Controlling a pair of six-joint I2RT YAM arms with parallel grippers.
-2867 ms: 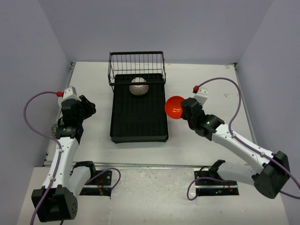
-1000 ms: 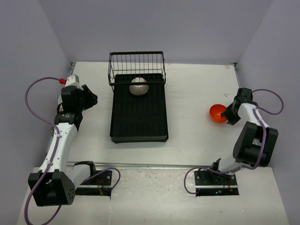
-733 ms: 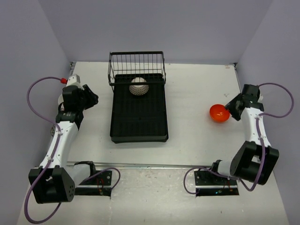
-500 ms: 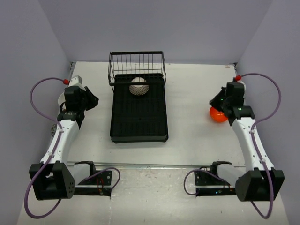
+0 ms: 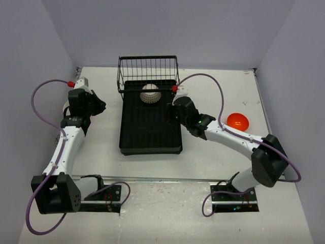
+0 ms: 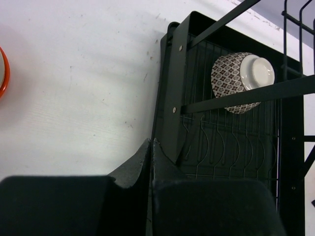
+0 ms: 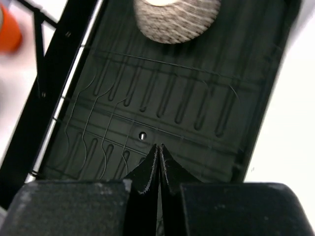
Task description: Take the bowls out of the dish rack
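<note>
over the table, top view: rack (image 5: 150,129) lies mid-table (image 5: 218,86), with its wire basket (image 5: 148,68) at the far end. one patterned bowl (image 5: 150,94) sits on the rack floor just in front of the basket, foot showing. an orange bowl (image 5: 237,121) stands on bare table well right of the rack, so it is judged unloaded. right gripper (image 5: 172,115) hangs over the rack's right side, near the patterned bowl but apart from it. left gripper (image 5: 98,107) is off to the rack's left, over the table.

left wrist view: left gripper (image 6: 150,143) is pinched closed with nothing between the fingers. rack (image 6: 221,147) edge lies just beyond it. patterned bowl (image 6: 241,81) is farther in, tipped foot-out. an orange-rimmed thing (image 6: 2,73) is cut off at the frame edge, perhaps another bowl already out; cannot tell.

right wrist view: right gripper (image 7: 158,146) is clenched and empty above the rack (image 7: 162,98) floor. patterned bowl (image 7: 177,17) is blurred, ahead of the tips.

judgement: at least one bowl out, one not yet taken; the task is partway done.
</note>
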